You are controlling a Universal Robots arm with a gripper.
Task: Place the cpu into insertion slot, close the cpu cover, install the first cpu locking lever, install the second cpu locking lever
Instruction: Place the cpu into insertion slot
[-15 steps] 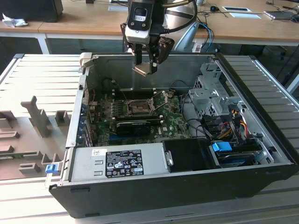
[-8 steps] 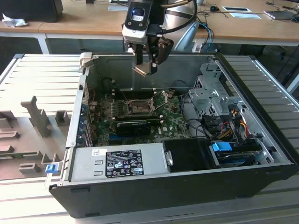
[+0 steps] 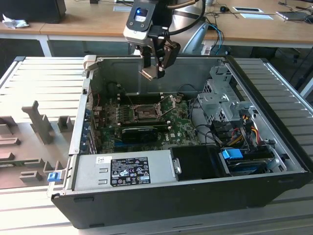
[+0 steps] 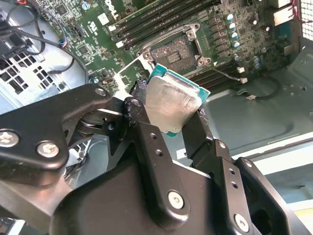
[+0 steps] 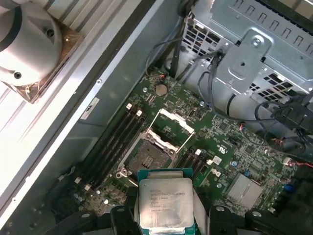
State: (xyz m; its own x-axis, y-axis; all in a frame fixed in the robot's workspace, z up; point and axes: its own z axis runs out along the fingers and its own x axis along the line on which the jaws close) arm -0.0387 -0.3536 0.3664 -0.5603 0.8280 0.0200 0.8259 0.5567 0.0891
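Note:
My gripper hangs above the open computer case, shut on the cpu. The cpu is a thin square chip with a silver-grey top and a green edge, pinched between the two black fingers; it also shows face-up in the first wrist view. Below it the insertion slot lies open on the green motherboard, dark in the centre with a silver rim. The cpu cover stands swung up and back from the socket.
A long black card sits in front of the socket. Black memory slots run beside it. A grey power supply fills the case front, and a drive cage with cables stands on the exterior view's right. The case walls surround the board.

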